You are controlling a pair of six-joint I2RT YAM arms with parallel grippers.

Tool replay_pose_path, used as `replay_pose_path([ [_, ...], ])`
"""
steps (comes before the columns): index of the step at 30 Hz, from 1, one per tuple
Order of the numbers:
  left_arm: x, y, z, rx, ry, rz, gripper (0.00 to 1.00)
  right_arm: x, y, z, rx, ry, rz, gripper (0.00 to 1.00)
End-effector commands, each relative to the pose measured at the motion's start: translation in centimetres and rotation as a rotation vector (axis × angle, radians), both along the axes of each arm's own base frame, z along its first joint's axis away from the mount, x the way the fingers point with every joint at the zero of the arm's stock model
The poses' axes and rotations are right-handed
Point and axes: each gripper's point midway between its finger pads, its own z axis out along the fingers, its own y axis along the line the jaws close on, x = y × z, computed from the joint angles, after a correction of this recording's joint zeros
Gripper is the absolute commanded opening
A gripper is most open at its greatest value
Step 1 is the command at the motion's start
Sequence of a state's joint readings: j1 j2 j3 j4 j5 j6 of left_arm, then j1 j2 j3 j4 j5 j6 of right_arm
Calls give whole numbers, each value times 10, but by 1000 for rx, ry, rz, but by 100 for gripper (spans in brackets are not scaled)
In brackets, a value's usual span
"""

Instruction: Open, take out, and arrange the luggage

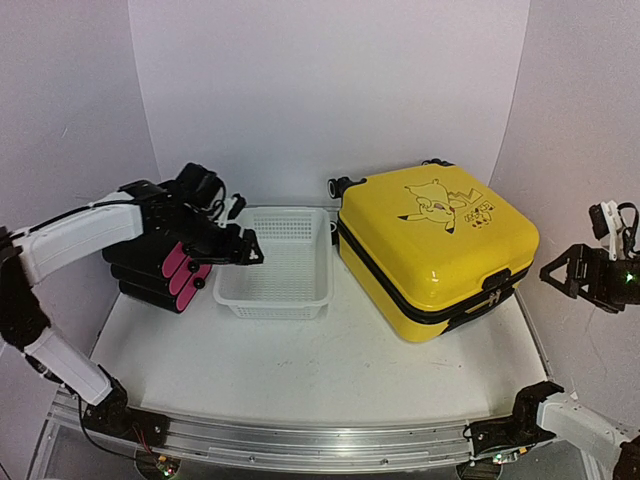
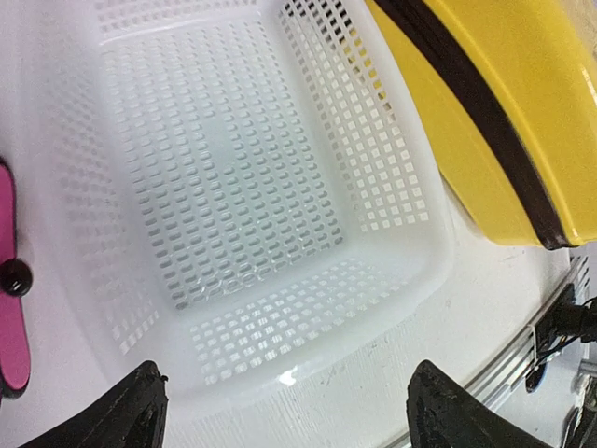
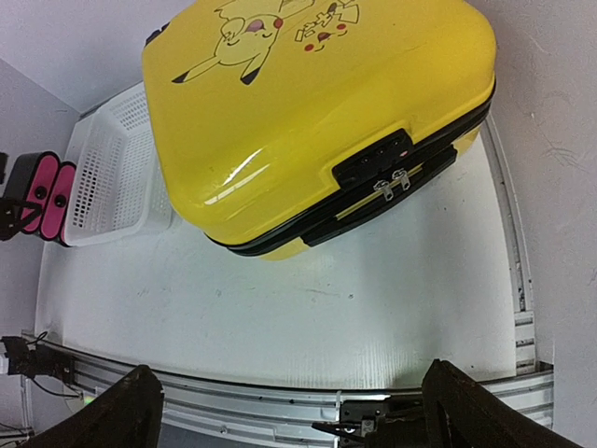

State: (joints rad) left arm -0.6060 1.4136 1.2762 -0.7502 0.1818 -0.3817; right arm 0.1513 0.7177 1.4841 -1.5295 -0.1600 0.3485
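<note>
The left hand (image 2: 294, 415), open and empty, is poised over the white basket (image 2: 373, 168). The right hand (image 3: 289, 411), likewise open, is turned toward the luggage (image 3: 317, 112), laid flat and closed on the tabletop (image 3: 280, 308) beside the basket. Its glossy shell is judged stiff, slippery and bulky, so the zipper pulls (image 3: 392, 183) should be pinched.

You are seeing a white mesh basket (image 1: 272, 300) sitting upright on the white table (image 1: 330, 370), with black, pink-ended cases (image 1: 180, 275) lying stacked just left of it.
</note>
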Motion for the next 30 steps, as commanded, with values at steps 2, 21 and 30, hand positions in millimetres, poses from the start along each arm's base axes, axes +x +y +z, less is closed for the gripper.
replay_pose_path([
  [2, 32, -56, -26, 37, 30, -118, 87, 1, 11, 10, 59, -34, 34, 98],
  [21, -91, 27, -140, 353, 391, -143, 70, 9, 18, -9, 53, 36, 84, 98],
  [30, -137, 71, -143, 364, 532, 91, 71, 17, 29, -14, 102, 56, 115, 98],
])
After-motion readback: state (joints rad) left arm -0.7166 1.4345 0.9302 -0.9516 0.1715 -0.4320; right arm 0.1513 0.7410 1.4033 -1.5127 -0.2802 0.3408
